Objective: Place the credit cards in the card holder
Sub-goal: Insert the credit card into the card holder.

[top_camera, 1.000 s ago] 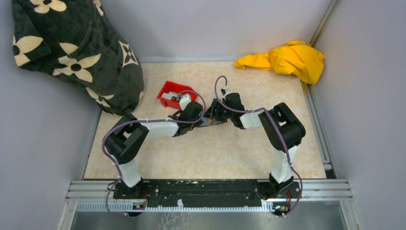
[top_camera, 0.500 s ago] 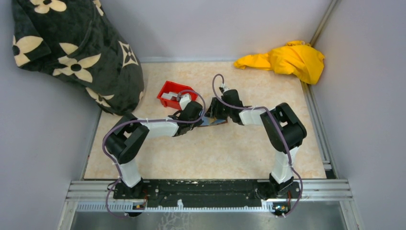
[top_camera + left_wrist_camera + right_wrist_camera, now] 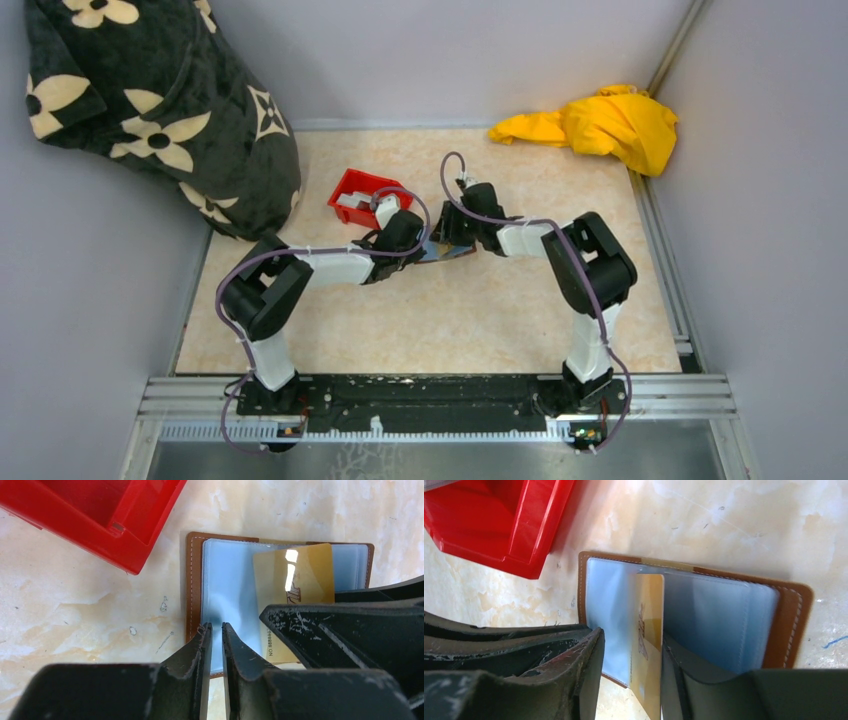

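The card holder (image 3: 227, 580) lies open on the table, brown with pale blue clear sleeves, and also shows in the right wrist view (image 3: 719, 615) and from above (image 3: 452, 253). A gold credit card (image 3: 295, 575) sits partly inside a middle sleeve. My right gripper (image 3: 631, 635) is open around this card (image 3: 650, 605). Its right finger rests against the card and its left finger stands apart from it. My left gripper (image 3: 216, 626) is almost shut, with only a thin empty slit, its tips over the holder's left sleeve. From above, both grippers (image 3: 418, 243) (image 3: 447, 238) meet over the holder.
A red bin (image 3: 362, 197) stands just left of the holder, close to its edge (image 3: 90, 510), with something pale inside. A black flowered bag (image 3: 150, 110) fills the back left. A yellow cloth (image 3: 600, 125) lies at the back right, by the wall.
My right gripper has shifted slightly left over the holder and its jaws have narrowed a little. The left arm has stayed where it was.
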Robot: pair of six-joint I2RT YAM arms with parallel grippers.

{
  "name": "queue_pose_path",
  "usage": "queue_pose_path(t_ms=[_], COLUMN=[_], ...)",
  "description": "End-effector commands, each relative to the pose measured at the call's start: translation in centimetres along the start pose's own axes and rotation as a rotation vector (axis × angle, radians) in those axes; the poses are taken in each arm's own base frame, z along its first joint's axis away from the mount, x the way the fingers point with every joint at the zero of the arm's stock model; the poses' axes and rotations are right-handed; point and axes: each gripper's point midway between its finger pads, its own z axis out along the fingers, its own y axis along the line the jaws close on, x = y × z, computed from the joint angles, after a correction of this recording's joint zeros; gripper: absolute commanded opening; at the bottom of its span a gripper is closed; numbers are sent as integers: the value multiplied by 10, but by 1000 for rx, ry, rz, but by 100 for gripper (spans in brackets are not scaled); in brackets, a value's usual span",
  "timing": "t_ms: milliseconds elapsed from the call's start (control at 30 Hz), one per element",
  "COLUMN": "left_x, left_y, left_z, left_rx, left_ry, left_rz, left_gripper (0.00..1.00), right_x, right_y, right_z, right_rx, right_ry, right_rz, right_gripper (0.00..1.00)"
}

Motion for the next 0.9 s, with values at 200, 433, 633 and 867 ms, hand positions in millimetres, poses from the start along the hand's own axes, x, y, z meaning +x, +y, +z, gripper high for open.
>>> queue_pose_path(t_ms=[200,433,633,867], left_x=[84,84,84,85], left_y=[98,94,94,94], left_z=[-5,-4,-5,-5], left_rx=[-251,-233,-231,-231], left_ry=[279,279,278,278], left_rz=[140,131,129,128], left_gripper=[21,21,21,21], right_x=[66,76,75,53], right_y=[-38,-27,-33,-44], right_z=[22,25,21,6], right_rx=[65,0,93,227], right_ry=[69,74,91,94], right_rz=[226,289,197,40], right_gripper=[29,29,37,48])
